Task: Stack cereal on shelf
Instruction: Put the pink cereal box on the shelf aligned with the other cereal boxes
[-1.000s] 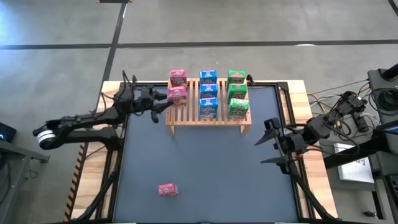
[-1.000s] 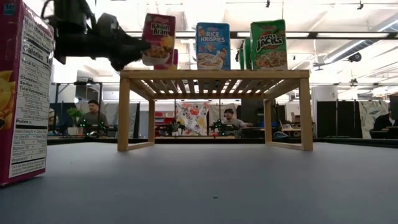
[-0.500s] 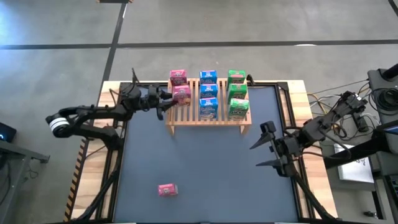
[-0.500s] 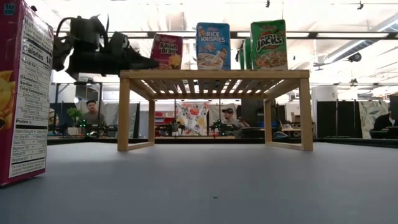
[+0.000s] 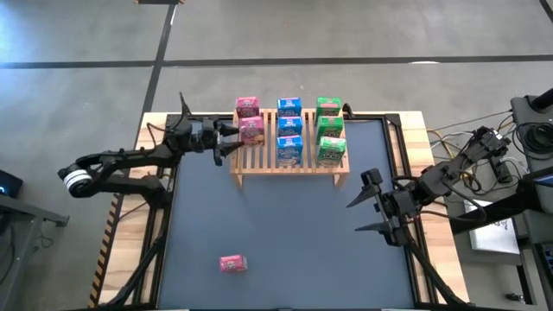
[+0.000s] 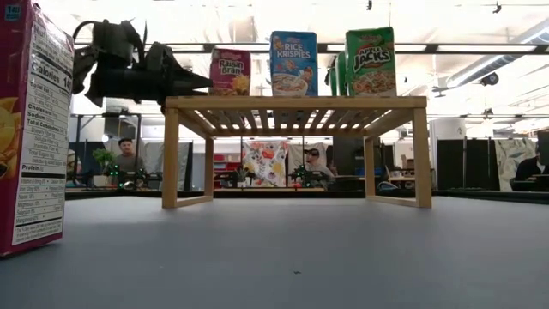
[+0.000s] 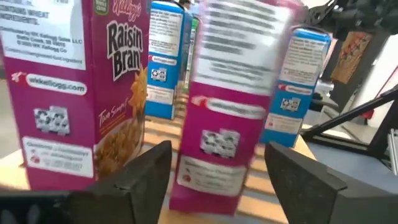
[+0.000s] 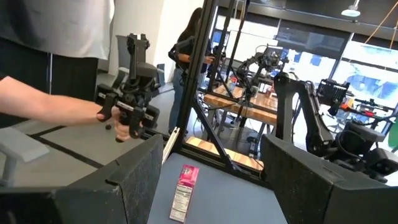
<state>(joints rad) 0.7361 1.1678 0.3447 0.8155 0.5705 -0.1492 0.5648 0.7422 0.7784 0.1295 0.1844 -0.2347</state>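
The wooden slatted shelf [image 5: 289, 164] stands at the table's far side. On it stand three blue boxes [image 5: 289, 127], three green boxes [image 5: 329, 128] and two pink boxes, one behind [image 5: 247, 107] and one in front [image 5: 252, 130]. My left gripper [image 5: 232, 136] is open at the shelf's left end. In the left wrist view its fingers [image 7: 149, 177] flank the front pink box [image 7: 230, 124] with a small gap on each side. A third pink box [image 5: 232, 263] rests on the table near the front edge. My right gripper [image 5: 367, 203] hovers open at the table's right.
The black table frame [image 5: 402, 173] borders the dark surface. The table between the shelf and the lone pink box [image 8: 181, 200] is free. Beyond the table, a person's hand [image 8: 115, 118] holds a device, and other people sit in the room behind [image 6: 129, 159].
My left gripper carried the pink box, lifted and tilted, over the shelf's left end, set it upright on the slats in front of the other pink box, let go and drew back a little toward the table's left edge. My right gripper shifted slightly toward the near edge.
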